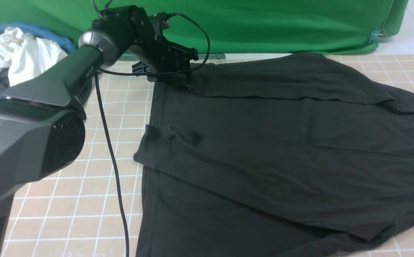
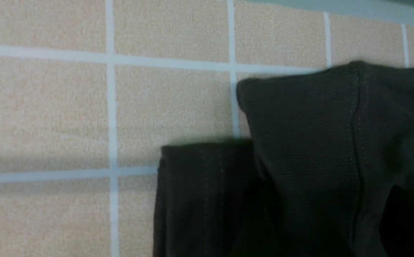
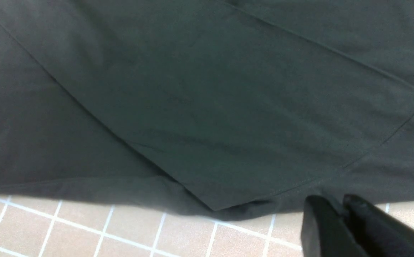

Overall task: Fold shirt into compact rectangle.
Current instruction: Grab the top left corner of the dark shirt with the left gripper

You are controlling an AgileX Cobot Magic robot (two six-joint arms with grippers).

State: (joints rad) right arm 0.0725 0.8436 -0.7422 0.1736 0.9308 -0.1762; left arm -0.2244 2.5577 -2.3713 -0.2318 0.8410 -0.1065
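Note:
The black shirt [image 1: 281, 142] lies spread over the tan checked table, with a long band of it folded across the middle and a narrower fold along the far edge. My left gripper [image 1: 178, 64] reaches down at the shirt's far left corner. In the left wrist view that stitched corner [image 2: 299, 142] fills the right half of the picture, and the jaws are lost in the dark cloth. My right gripper [image 3: 335, 201] is out of the front view. Its fingers [image 3: 321, 221] stand close together at the shirt's near hem [image 3: 192, 89], and the cloth there lies flat.
A heap of white and blue clothes [image 1: 18, 53] sits at the far left. A green backdrop [image 1: 264, 21] closes the back edge. The left arm's black cable [image 1: 110, 150] hangs over the bare checked table [image 1: 85, 185] left of the shirt.

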